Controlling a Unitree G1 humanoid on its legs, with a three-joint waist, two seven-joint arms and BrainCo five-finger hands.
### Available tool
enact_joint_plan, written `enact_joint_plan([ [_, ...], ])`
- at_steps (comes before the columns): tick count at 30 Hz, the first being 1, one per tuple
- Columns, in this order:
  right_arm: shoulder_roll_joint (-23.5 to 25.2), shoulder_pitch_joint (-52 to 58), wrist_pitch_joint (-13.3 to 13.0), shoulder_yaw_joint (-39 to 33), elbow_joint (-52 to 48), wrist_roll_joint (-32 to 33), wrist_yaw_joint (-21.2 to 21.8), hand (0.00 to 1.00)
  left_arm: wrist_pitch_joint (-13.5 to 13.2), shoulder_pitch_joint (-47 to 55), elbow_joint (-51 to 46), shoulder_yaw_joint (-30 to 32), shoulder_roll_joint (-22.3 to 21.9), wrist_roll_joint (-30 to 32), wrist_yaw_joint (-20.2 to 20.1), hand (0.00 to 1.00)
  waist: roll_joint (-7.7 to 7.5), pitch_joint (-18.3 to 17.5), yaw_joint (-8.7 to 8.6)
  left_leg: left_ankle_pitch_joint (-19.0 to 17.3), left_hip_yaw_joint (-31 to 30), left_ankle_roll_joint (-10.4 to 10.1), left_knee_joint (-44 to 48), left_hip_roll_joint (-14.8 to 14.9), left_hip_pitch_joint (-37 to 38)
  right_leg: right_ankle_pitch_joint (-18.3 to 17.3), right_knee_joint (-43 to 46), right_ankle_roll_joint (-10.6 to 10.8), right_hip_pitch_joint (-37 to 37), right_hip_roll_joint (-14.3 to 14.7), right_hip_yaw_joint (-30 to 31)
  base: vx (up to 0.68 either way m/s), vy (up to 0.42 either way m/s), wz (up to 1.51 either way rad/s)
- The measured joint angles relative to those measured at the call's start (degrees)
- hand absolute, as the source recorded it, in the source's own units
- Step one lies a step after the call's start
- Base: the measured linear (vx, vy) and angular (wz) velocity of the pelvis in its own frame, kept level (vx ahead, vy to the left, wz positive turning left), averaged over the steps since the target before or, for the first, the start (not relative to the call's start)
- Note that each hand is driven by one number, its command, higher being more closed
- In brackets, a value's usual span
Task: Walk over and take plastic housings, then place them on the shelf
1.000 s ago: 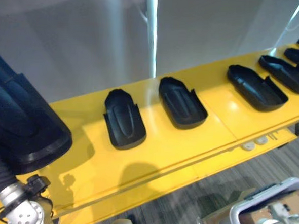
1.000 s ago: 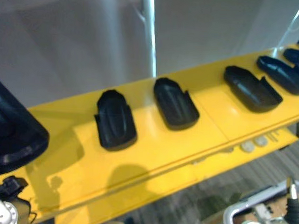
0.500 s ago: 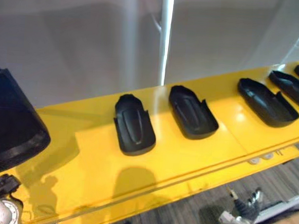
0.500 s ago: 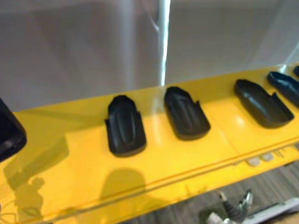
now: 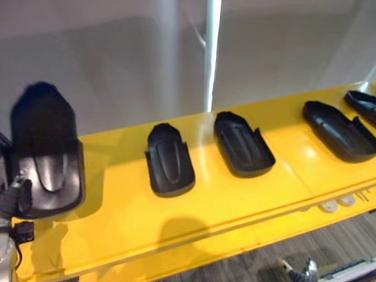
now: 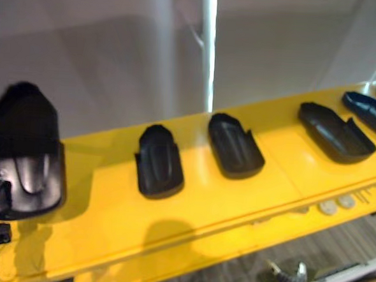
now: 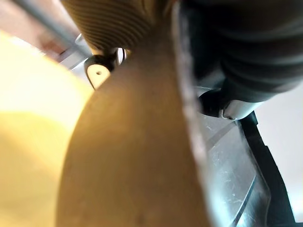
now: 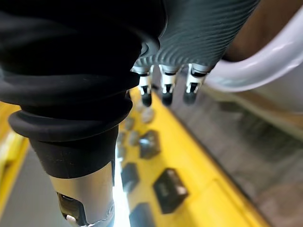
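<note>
You are looking down on a long yellow shelf (image 5: pixel 235 204). Its glossy top is throwing back pale glare and soft shadows, and a row of black plastic housings is lying along it. Each one is a shallow, matte, shoe-shaped shell. It is rounded toward the shelf's back edge and squarer toward the front edge, with a raised rim and a long ridge running down the hollow.

Your left hand (image 5: pixel 9 197) is showing at the shelf's left end, its fingers grasping the near rim of the held housing (image 5: pixel 44 145). That shell is sitting tilted over the left end with its hollow side facing you, and it is casting a shadow on the yellow surface beside it. Whether it is touching the shelf cannot be told. In the left wrist view its smooth wall is lying close against the dark ribbed cover.

The nearest housing (image 5: pixel 169 160) is lying hollow side up to the right of the held one and apart from it. The middle housing (image 5: pixel 244 144) is lying near it, not touching. Well apart toward the right end, the far housing (image 5: pixel 342 130) is lying with another housing (image 5: pixel 372 109) just beyond it.

Your right hand (image 8: pixel 189 47) is hanging in front of the shelf's front edge over grey striped carpet (image 5: pixel 257 263). Its fingers (image 8: pixel 164 90) are released, straight and holding nothing.
</note>
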Motion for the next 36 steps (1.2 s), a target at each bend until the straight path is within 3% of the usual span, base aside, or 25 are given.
enact_joint_plan([
  [3,-0.43,-0.43,0.53,-0.07,1.45,1.01,0.06,0.0,1.94,-3.26,6.99,-2.13,4.88,-0.19,-4.78,1.0,0.71,0.46,-0.29,1.13,0.28,0.14,-0.62,-0.39,-0.12,-1.13,-0.28,0.24,-0.63,-0.04,0.22,-0.1,-0.007,-0.09],
  [6,-1.04,-0.47,1.19,-0.18,1.73,1.52,0.04,0.0,3.42,-6.37,11.86,-3.42,6.4,-0.14,-8.52,1.0,1.04,0.66,-0.36,2.1,0.28,0.17,-1.02,-0.81,-0.3,-2.79,-1.28,1.12,-0.47,-0.31,0.2,-0.16,-0.014,-0.03],
  [9,-1.61,-0.23,1.22,-0.28,1.83,1.53,-0.06,0.0,3.58,-7.49,14.96,-4.48,7.23,-0.05,-10.18,1.0,2.55,1.58,-0.5,2.45,0.11,-0.12,-1.07,-0.17,-0.46,-3.24,-1.23,1.45,-0.63,0.25,0.02,-0.15,0.012,0.0],
  [13,-1.7,0.02,1.28,-0.29,1.85,1.51,-0.12,0.0,3.55,-7.82,17.72,-4.48,8.28,-0.05,-11.76,1.0,2.86,1.86,-0.48,2.53,0.12,-0.28,-1.07,0.43,-1.05,-3.4,-1.77,1.68,-0.78,0.95,-0.12,-0.05,-0.012,0.03],
  [21,-1.58,-1.19,1.26,-0.58,3.92,1.48,-0.13,0.0,4.3,-10.16,23.22,-6.19,9.9,-0.24,-11.49,1.0,0.75,3.54,-0.24,2.61,0.01,-0.5,-0.91,-0.41,-1.9,-2.49,-2.7,1.58,-0.66,0.7,-0.08,0.09,-0.026,0.04],
  [29,-1.45,-3.02,1.08,-0.52,5.63,1.42,-0.18,0.0,4.75,-10.99,23.86,-8.43,9.62,-0.2,-9.77,1.0,0.68,3.66,-0.56,2.64,1.1,-0.5,-0.74,-0.55,-0.55,-2.18,-2.89,1.1,0.39,0.75,0.78,0.04,-0.03,-0.03],
  [36,-1.45,-4.02,1.1,-0.03,6.02,1.39,-0.16,0.0,4.61,-13.26,25.89,-9.0,5.2,0.02,-5.61,1.0,1.11,4.43,-0.8,2.27,1.43,-0.32,-1.13,0.04,-0.4,-2.12,-2.83,1.18,-0.12,0.88,1.77,-0.08,0.009,-0.07],
])
